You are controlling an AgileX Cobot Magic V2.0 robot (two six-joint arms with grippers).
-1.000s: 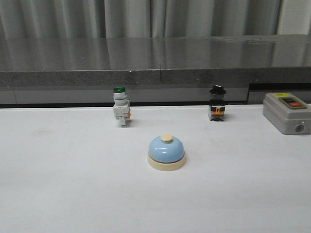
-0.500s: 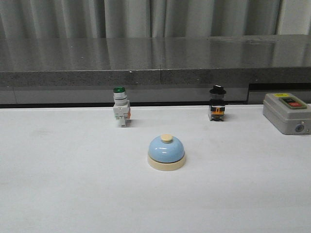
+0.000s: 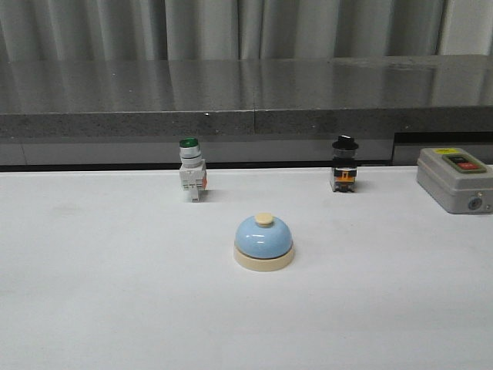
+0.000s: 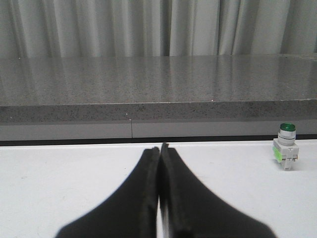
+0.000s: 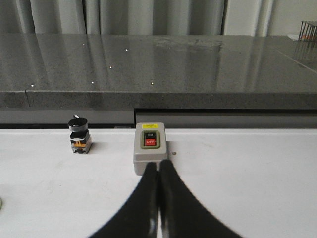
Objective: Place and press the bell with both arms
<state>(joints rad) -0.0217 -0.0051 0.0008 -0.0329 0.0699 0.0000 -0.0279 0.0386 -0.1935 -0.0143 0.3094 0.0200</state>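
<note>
One bell [image 3: 263, 241] sits alone mid-table [image 3: 92, 293], upright, nothing touching it. Behind it to the left stands a green switch [image 3: 192, 179], to the right a black knob switch [image 3: 344, 164], and far right a grey box [image 3: 454, 179]. Neither arm shows from the front; only the wrist views catch them: left gripper [image 4: 159, 148] pinched closed and empty, right gripper [image 5: 158, 166] likewise, fingertips pointing at the box.

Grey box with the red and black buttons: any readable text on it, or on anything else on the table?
"OFF": on the red button of the grey box.
Black button above it: white marking, too blurred to read.
Yellow label at the box's top: print too small to read.
Bell and the two small switches: no text visible.
</note>
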